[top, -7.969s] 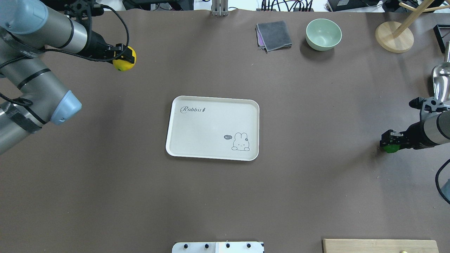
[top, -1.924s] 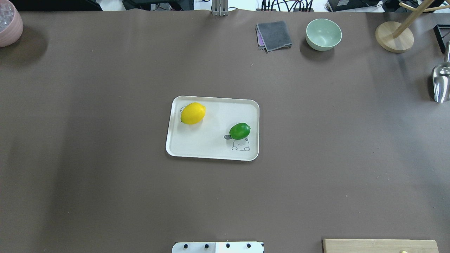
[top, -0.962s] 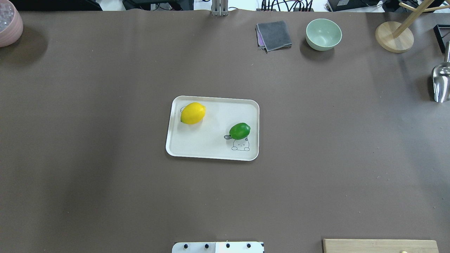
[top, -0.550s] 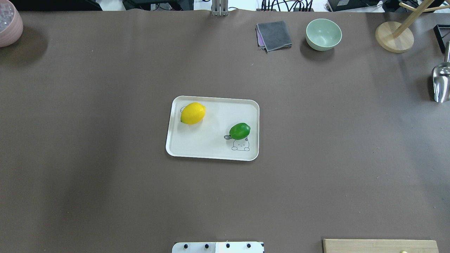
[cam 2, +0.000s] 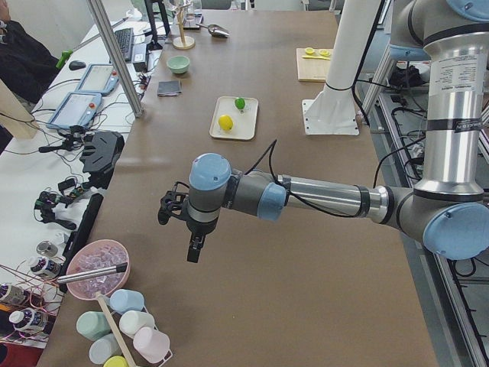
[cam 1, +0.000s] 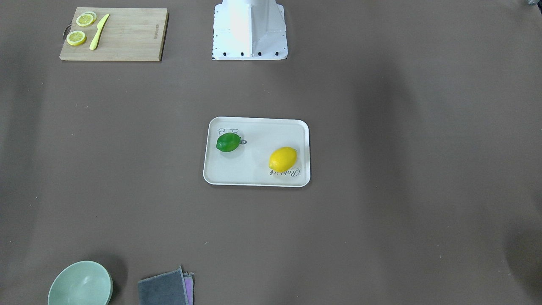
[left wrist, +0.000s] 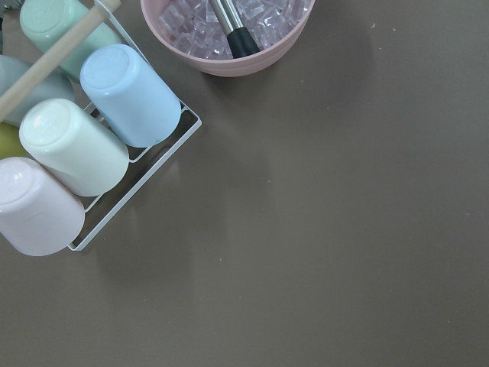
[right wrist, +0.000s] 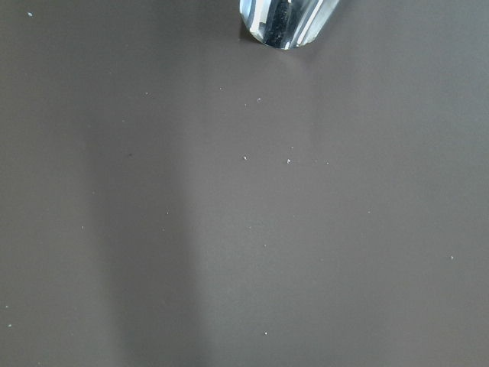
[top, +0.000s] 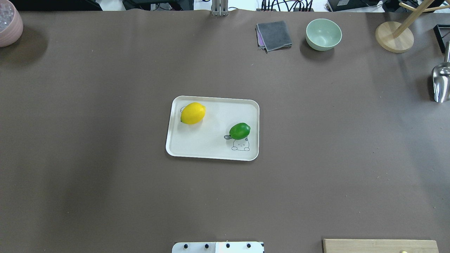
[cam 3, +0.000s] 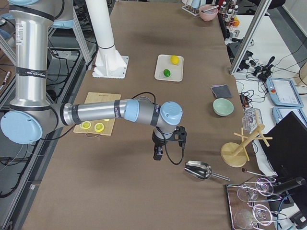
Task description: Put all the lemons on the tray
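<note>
The yellow lemon lies on the cream tray at its far left corner. The green lemon lies on the tray's right side, over the rabbit drawing. Both also show in the front-facing view, yellow lemon and green lemon. My left gripper hangs above the table's left end, far from the tray, near the pink ice bowl. My right gripper hangs above the table's right end, near the metal scoop. Both show only in the side views, so I cannot tell whether they are open or shut.
A mint bowl, a grey cloth, a wooden stand and a metal scoop are at the far right. A pink ice bowl is far left, beside a cup rack. A cutting board holds lemon slices.
Eight seconds ago each gripper held a lemon away from the empty tray. Now both lemons lie on the tray and the arms are out of the overhead view. Nothing on the table has moved in the last two seconds.
</note>
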Robot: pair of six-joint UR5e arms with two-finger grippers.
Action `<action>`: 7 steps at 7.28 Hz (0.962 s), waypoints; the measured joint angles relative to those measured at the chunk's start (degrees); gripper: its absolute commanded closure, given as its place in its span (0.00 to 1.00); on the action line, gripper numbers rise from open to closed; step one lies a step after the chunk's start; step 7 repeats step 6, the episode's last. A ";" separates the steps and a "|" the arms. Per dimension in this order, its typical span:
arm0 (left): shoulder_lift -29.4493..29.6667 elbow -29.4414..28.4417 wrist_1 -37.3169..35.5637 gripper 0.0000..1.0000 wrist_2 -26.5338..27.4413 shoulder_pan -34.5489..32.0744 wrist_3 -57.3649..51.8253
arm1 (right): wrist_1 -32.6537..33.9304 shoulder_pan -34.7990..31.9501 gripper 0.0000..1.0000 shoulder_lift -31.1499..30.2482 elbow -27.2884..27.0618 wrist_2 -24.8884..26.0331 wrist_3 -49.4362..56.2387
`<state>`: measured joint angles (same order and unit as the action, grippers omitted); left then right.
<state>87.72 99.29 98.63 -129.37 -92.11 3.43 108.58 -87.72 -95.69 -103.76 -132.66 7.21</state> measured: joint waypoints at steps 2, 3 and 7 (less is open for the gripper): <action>0.02 -0.08 0.00 0.02 0.00 0.05 0.00 | -0.03 0.00 0.00 0.36 0.78 0.49 0.00; 0.09 -0.11 -0.01 0.02 0.02 0.07 0.00 | -0.03 0.00 0.00 0.49 0.88 0.54 -0.01; 0.23 -0.15 -0.02 0.02 0.06 0.09 0.00 | -2.28 0.00 0.00 0.67 1.92 0.53 -0.01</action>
